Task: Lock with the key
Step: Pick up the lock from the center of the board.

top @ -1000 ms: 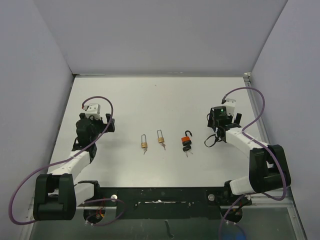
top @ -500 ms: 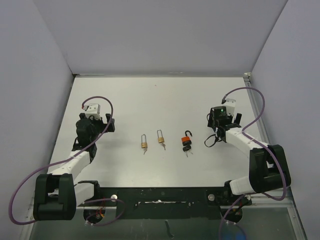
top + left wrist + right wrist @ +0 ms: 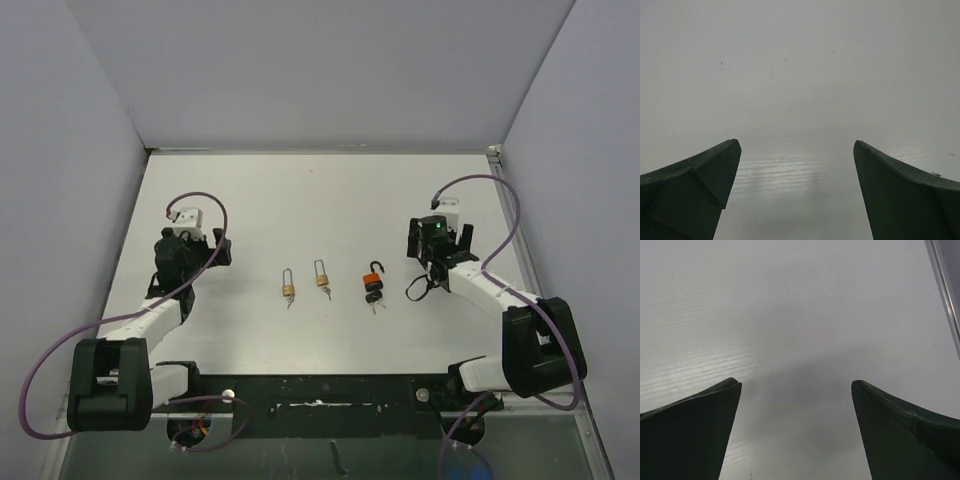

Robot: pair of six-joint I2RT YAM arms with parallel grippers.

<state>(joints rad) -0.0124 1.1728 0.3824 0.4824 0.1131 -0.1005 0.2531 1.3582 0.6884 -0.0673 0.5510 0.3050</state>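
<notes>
Three padlocks lie in a row at the table's middle in the top view. Two are small brass padlocks (image 3: 287, 286) (image 3: 321, 275) with long shackles. The third is an orange and black padlock (image 3: 373, 278) with its shackle swung open and a bunch of keys (image 3: 375, 299) at its near end. My left gripper (image 3: 196, 246) hovers left of the row, open and empty (image 3: 796, 150). My right gripper (image 3: 432, 246) hovers just right of the orange padlock, open and empty (image 3: 796, 390). Both wrist views show only bare white table between the fingers.
Grey walls close the table at the back and both sides. A metal rail (image 3: 497, 160) runs along the table's right edge and shows in the right wrist view (image 3: 944, 295). Purple cables (image 3: 215, 215) loop over both arms. A black cable (image 3: 415, 288) hangs by the right wrist.
My right arm has shifted a little left, nearer the orange padlock. My left arm has barely moved. The padlocks and keys lie as before.
</notes>
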